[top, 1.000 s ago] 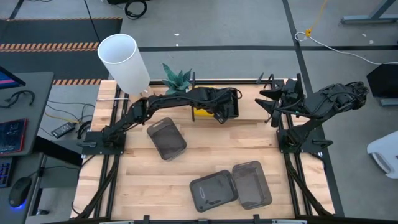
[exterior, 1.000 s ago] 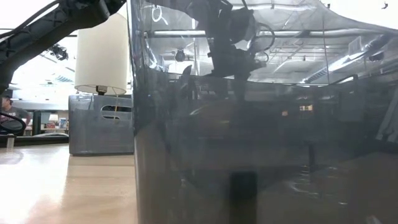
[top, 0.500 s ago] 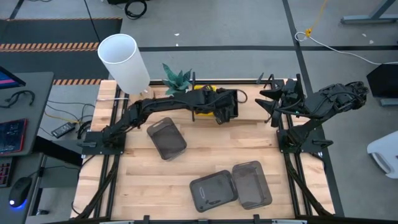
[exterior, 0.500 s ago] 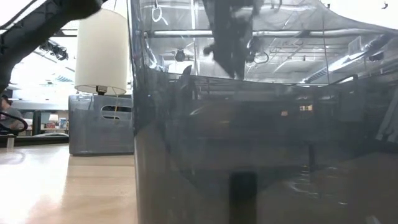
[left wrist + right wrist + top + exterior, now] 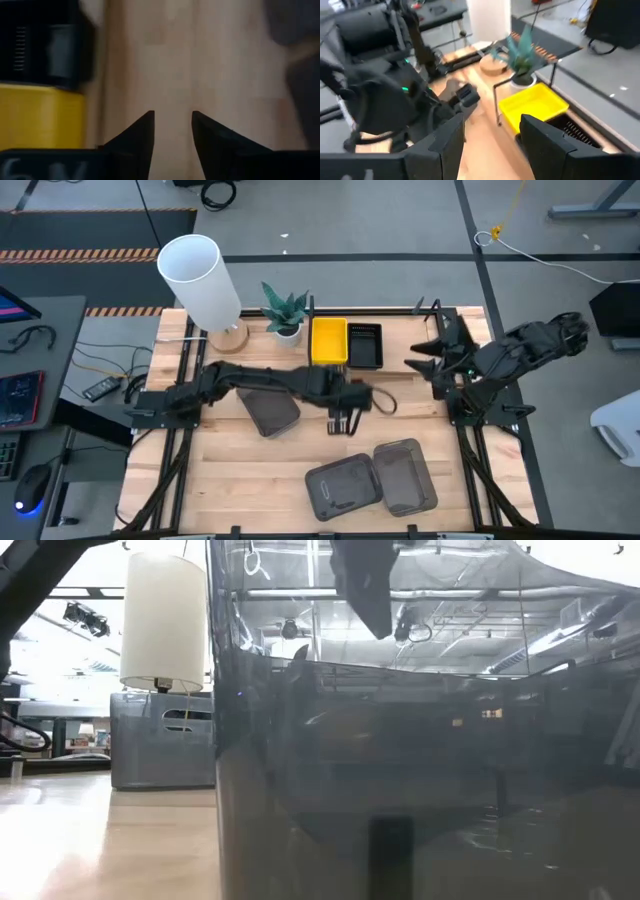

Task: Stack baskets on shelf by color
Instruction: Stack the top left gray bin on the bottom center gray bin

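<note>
Wide plank tabletop [image 5: 230, 470] across the middle of the high view. Shelf [image 5: 410, 350] along its upper edge, in the upper centre of the frame. White lamp shade [image 5: 198, 278] at upper left, wooden base below it.

Left arm stretched from the left edge toward frame centre; left gripper [image 5: 342, 423] over bare wood just below centre, fingers parted with nothing between them — in the left wrist view two dark fingertips [image 5: 141, 131] with a clear gap, only table planks past them. Right arm folded at the right edge, right gripper [image 5: 430, 360] near the shelf's right end, fingers spread and empty.

Three dark grey baskets on the tabletop: one [image 5: 268, 402] left of centre, just beside the left arm; two more at lower centre — one [image 5: 343, 488] and one [image 5: 404, 477] lying side by side, edges touching or nearly so. In the low view, one grey basket wall [image 5: 420, 740] filling most of the frame.

On the shelf, top centre: yellow basket [image 5: 328, 341] with black basket [image 5: 365, 346] touching its right side. Count of stacked baskets in each — cannot tell. Small potted plant [image 5: 286, 311] just left of the yellow one.
</note>
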